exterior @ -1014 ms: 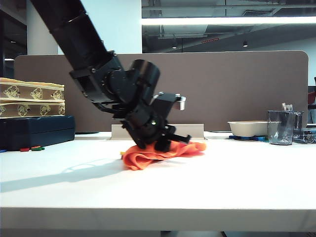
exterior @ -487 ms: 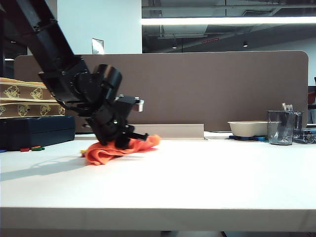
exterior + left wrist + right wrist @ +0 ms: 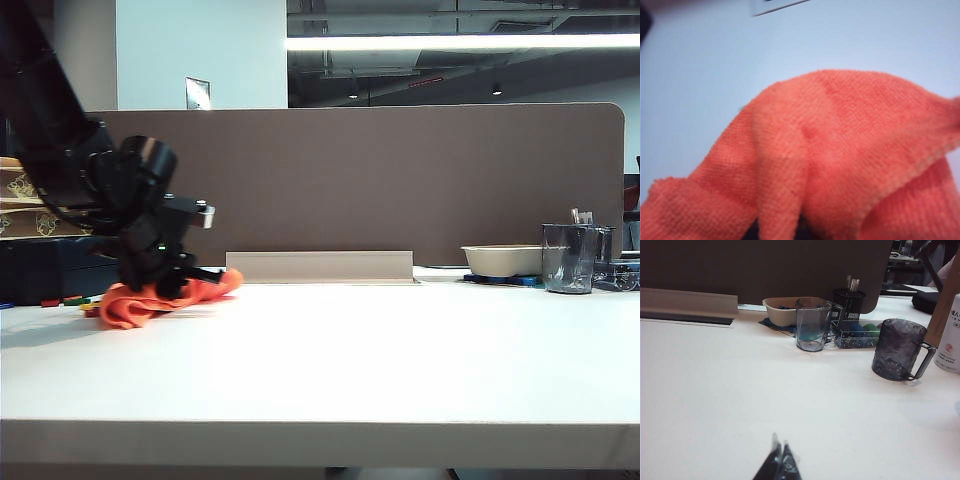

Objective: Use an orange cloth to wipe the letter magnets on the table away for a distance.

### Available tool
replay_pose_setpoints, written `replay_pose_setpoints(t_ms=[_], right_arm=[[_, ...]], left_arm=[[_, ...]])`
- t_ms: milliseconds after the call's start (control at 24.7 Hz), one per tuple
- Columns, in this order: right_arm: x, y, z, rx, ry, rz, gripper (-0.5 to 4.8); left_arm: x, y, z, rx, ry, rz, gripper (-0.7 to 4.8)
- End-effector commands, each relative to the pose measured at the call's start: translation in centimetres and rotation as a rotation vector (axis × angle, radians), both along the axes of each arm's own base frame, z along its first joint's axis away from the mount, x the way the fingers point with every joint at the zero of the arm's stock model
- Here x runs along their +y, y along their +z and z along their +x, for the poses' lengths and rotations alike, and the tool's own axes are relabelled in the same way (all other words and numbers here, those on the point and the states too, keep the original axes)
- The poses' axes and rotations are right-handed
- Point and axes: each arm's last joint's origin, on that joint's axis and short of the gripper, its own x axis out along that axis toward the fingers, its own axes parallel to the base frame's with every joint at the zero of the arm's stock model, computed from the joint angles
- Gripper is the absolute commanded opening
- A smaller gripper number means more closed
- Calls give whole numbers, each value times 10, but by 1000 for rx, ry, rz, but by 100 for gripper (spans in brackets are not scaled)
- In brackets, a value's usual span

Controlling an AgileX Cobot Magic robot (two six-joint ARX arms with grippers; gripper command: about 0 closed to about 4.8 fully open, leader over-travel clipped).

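Exterior view: the white table (image 3: 400, 360) is backed by a brown partition (image 3: 420, 180), with the orange cloth (image 3: 165, 298) pinched by the closed left gripper (image 3: 165, 285) at far left; small letter magnets (image 3: 72, 300) are seen just left of it. Right gripper (image 3: 779, 465) is held shut, high over bare tabletop with two glass mugs (image 3: 812, 324) some way ahead.

The left arm (image 3: 60, 150) was matte black throughout, built of chunky rounded joint housings, with a small silver cylinder jutting from its wrist and a tiny green light on the body. The right gripper (image 3: 779, 462) showed two slim, dark, pointed fingertips.
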Motion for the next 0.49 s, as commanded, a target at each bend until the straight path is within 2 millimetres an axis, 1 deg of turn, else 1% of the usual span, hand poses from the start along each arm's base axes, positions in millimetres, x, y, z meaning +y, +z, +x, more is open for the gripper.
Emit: replay_pose_setpoints(t_ms=[41, 122, 162, 324, 365, 487], right_arm=[[0, -1, 0, -9, -1, 1, -5], [0, -1, 0, -9, -1, 0, -5], [0, -1, 0, -9, -1, 1, -5], [0, -1, 0, -9, -1, 1, -5], [0, -1, 0, -9, -1, 1, -5], [0, -1, 0, -10, -1, 1, -5]], left_arm=[[28, 3, 4, 0, 63, 7, 17], [36, 5, 5, -4, 77, 3, 17], [43, 9, 6, -13, 86, -2, 17], [44, 24, 6, -56, 51, -31, 17], [44, 36, 6, -106, 49, -38, 17], [39, 58, 3, -173, 38, -47, 16]])
